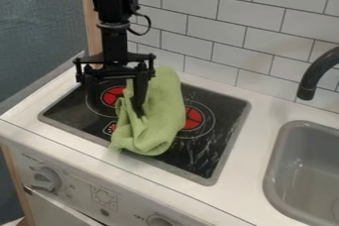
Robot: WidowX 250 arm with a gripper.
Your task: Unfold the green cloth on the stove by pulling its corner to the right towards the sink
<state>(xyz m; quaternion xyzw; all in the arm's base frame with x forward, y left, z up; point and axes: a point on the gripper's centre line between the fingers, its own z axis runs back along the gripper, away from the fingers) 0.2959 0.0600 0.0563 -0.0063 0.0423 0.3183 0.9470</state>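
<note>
The limp green cloth at the centre has a matt, slightly rough, towel-like weave, and the stovetop beneath it is glossy black with pale streaks toward four o'clock. Smooth white counter surrounds that panel; glazed-looking tiles shine softly at one o'clock, while the grey sink at four o'clock looks like smooth plastic.
</note>
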